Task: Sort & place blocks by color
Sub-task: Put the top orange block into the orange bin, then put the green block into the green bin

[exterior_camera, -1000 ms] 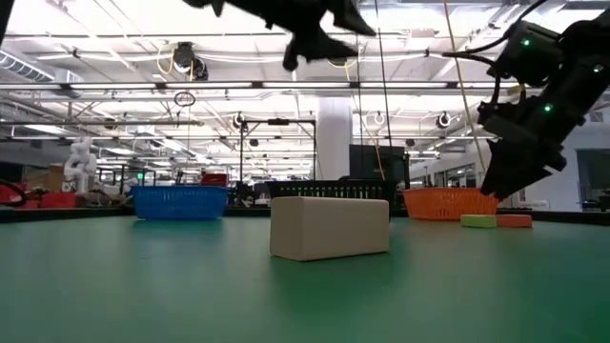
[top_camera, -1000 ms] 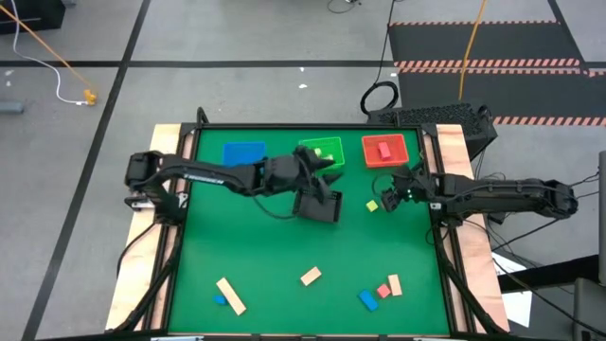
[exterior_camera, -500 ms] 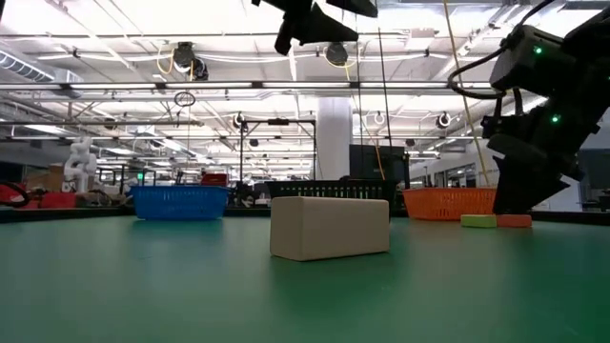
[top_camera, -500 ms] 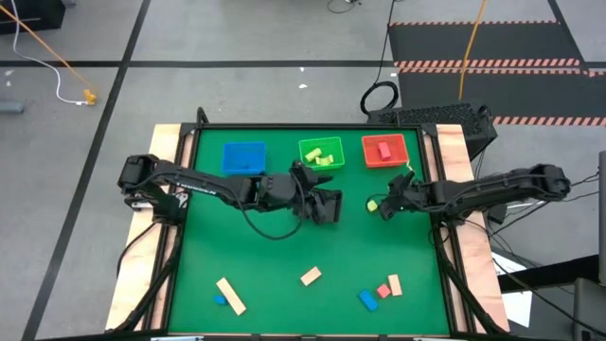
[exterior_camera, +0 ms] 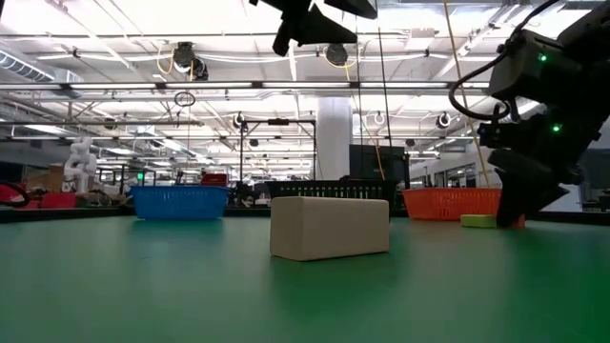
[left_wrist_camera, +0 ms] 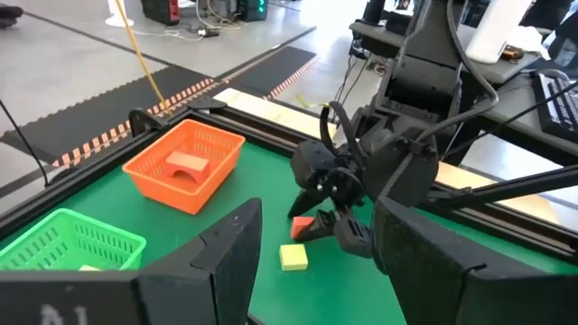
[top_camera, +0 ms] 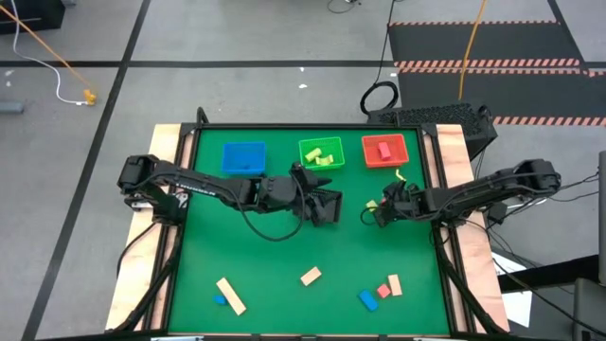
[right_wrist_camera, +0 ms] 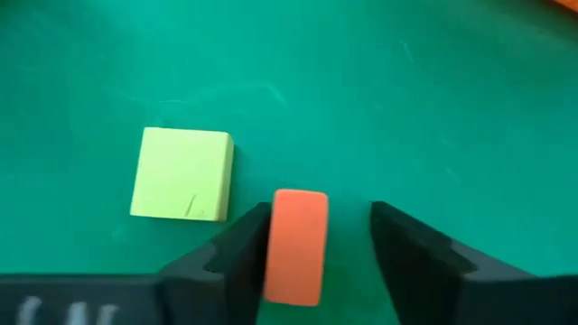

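Orange-red block (right_wrist_camera: 299,244) sits between the right gripper's (right_wrist_camera: 312,239) parted fingers, beside a yellow-green block (right_wrist_camera: 182,173); left gripper (left_wrist_camera: 316,248) hovers empty, fingers apart.

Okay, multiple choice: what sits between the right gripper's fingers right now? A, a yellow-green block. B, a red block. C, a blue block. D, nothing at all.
B: in the right wrist view a red block lies between the right gripper's fingers, against one of them with a gap to the other, while the yellow-green block sits off to the side.
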`<state>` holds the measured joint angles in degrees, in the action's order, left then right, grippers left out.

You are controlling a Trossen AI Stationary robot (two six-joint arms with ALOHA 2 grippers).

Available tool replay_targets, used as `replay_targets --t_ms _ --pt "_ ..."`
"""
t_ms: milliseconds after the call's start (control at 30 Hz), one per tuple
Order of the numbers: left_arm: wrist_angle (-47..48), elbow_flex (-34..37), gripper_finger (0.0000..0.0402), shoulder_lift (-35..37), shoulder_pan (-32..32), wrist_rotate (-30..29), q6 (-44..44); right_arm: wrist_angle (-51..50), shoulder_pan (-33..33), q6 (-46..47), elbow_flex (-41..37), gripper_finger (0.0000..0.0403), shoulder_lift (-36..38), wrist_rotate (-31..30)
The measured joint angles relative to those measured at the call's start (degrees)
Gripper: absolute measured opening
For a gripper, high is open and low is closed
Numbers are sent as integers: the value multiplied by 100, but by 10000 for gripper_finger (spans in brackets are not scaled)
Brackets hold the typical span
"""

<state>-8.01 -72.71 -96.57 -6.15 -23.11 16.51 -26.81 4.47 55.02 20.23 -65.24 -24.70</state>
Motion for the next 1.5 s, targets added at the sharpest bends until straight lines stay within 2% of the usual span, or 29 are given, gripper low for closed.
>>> replay_targets --t_ms 200,233,433,600,767,933,1033,1200,1500 --pt "96 0 214 0 0 0 1 2 -7 -244 -11 46 141 111" --pt "124 0 214 0 0 0 8 5 -7 -326 -15 40 205 124" --pt "257 0 214 0 0 2 56 -8 -130 -756 102 40 906 300" --pt "234 0 214 0 0 2 68 696 -502 -1732 271 40 1454 -513" --pt "230 0 214 0 0 2 207 1757 -1290 -2969 297 40 1645 -893" --pt "230 0 214 -2 -1 4 295 2288 -2339 -3380 297 41 1532 -960" --pt "225 0 214 -2 -13 4 319 2254 -2864 -3384 297 58 1414 -951" --pt "217 0 214 -2 -52 4 328 2310 -3424 -3340 297 118 1219 -807" --pt "236 0 214 -2 -98 4 328 2887 -3606 -3733 297 227 1340 -760"
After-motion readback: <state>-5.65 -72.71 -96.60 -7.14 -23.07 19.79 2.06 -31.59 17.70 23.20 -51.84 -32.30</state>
